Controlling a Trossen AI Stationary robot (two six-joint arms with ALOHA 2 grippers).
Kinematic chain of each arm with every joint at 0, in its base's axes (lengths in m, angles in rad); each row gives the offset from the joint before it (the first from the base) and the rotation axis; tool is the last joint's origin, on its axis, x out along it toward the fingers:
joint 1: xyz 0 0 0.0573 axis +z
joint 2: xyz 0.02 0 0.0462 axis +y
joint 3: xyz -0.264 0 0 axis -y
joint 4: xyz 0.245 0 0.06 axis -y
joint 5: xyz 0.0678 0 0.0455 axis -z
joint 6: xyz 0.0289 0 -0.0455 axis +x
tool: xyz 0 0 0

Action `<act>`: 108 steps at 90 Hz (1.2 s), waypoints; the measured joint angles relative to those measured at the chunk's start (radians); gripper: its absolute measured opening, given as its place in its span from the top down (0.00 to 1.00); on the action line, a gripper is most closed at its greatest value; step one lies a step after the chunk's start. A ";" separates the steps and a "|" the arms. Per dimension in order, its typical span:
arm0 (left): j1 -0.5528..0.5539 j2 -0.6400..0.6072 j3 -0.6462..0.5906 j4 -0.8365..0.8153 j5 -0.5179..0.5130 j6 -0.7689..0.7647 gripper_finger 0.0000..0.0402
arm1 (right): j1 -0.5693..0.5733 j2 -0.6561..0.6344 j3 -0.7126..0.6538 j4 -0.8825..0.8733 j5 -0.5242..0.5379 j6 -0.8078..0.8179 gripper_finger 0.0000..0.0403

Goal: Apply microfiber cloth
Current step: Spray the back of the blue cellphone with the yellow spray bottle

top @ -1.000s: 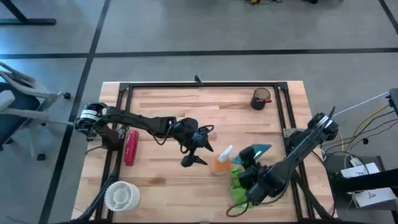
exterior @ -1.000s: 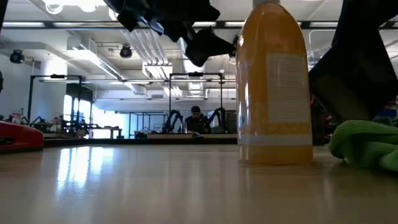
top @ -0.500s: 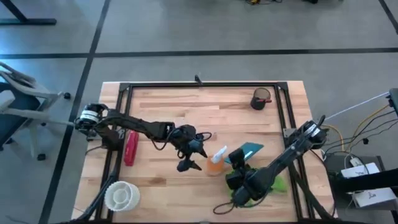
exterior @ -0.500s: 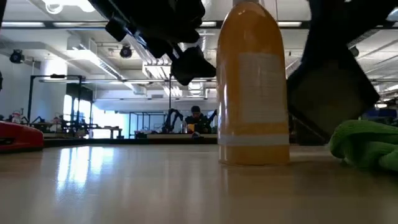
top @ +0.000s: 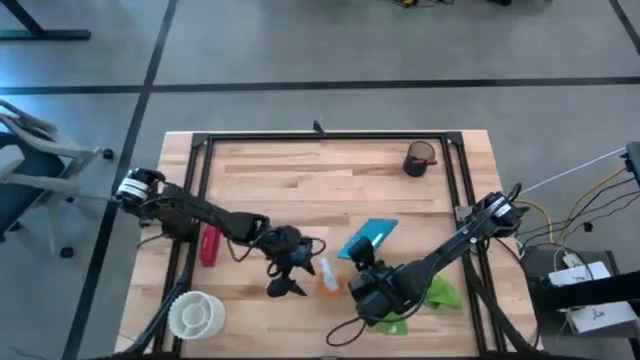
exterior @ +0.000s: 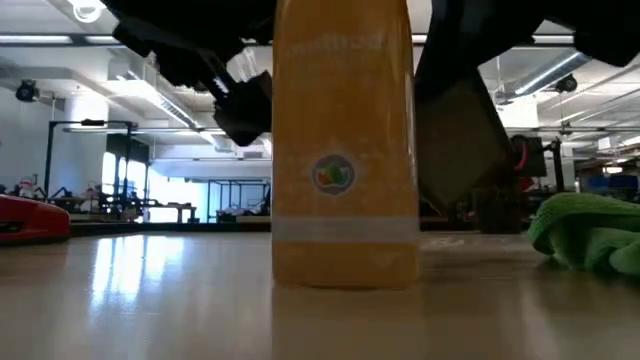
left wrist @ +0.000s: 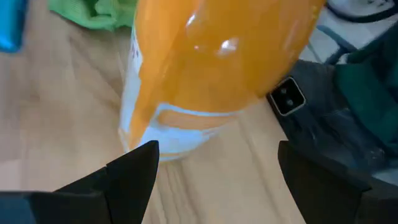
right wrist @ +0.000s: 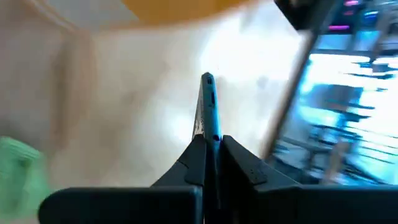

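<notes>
The microfiber cloth (top: 428, 297) lay crumpled on the table (top: 300, 170) at about five o'clock from the table's middle, near the front edge, and no gripper touched it. The right gripper (right wrist: 211, 140) was just beside it at nine o'clock, clenched on a thin blue tablet (top: 366, 238) that it held edge-on. The orange spray bottle (top: 328, 279) stood between the two grippers. The left gripper (left wrist: 214, 165) was at nine o'clock from the bottle, its fingers spread wide short of the bottle without gripping it.
</notes>
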 joint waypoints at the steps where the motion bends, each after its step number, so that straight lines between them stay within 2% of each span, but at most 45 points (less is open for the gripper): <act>1: -0.002 -0.006 -0.005 0.000 -0.008 0.000 0.22 | 0.003 0.000 -0.001 -0.007 0.016 -0.010 0.98; 8: -0.010 -0.053 -0.039 0.027 -0.062 -0.002 0.22 | 0.013 0.003 -0.002 -0.024 0.107 -0.080 0.98; 15: -0.011 -0.104 -0.075 0.086 -0.093 -0.008 0.22 | 0.012 0.014 -0.002 -0.025 0.134 -0.152 0.98; 26: -0.017 -0.154 -0.162 0.316 -0.105 -0.009 0.22 | 0.012 0.059 -0.003 -0.029 0.155 -0.333 0.98; 33: -0.023 -0.166 -0.221 0.474 -0.118 -0.005 0.22 | 0.015 0.100 -0.004 -0.028 0.237 -0.467 0.98; 42: -0.040 -0.166 -0.281 0.615 -0.196 0.018 0.22 | 0.014 0.137 -0.004 -0.028 0.354 -0.571 0.98; 49: -0.059 -0.160 -0.304 0.663 -0.286 0.048 0.22 | 0.012 0.148 -0.004 -0.030 0.389 -0.609 0.98; 77: -0.170 -0.154 -0.283 0.700 -0.557 0.143 0.22 | -0.009 0.140 -0.004 -0.026 0.418 -0.546 0.98; 95: -0.240 -0.103 -0.243 0.694 -0.717 0.161 0.22 | -0.010 0.140 -0.022 -0.023 0.332 -0.416 0.98; 108: -0.260 -0.052 -0.210 0.683 -0.756 0.161 0.22 | -0.011 0.123 -0.029 0.011 0.231 -0.236 0.98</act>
